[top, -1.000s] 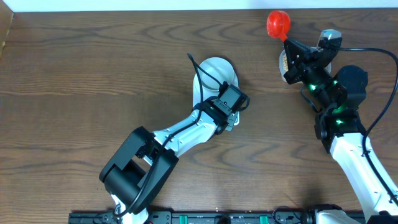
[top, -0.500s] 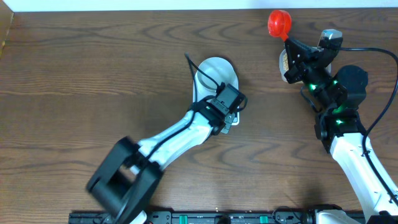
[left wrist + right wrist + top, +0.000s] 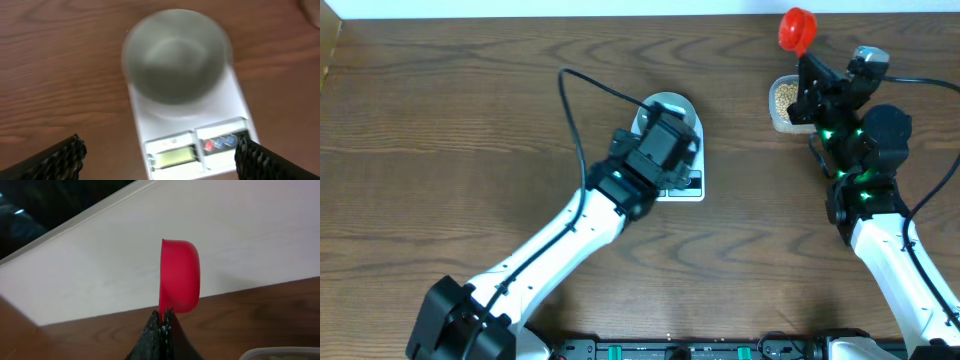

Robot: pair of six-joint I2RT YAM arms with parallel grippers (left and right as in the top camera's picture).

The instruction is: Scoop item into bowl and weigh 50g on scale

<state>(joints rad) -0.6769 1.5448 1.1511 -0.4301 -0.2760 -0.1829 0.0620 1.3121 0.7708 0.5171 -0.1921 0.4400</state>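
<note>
Toward the back right corner of the desk, my right gripper is closed tight on the handle of a red plastic measuring scoop. The cup is turned on edge and lifted above the clear plastic tub that holds the small tan-yellow beans. Nearer the middle of the desk, toward the back edge, the small pale round bowl sits on the white rectangular digital scale and looks empty, though that view is blurred. My left gripper hangs over the scale's front edge, spread wide with nothing in it. I judge scooping is the job now. I'd roll the wrist so the cup's mouth meets the beans, dig shallow and come up level. I'd take modest loads, since overshooting fifty grams is easy, and pull the left arm off the bowl before carrying across. I cannot read the display.
</note>
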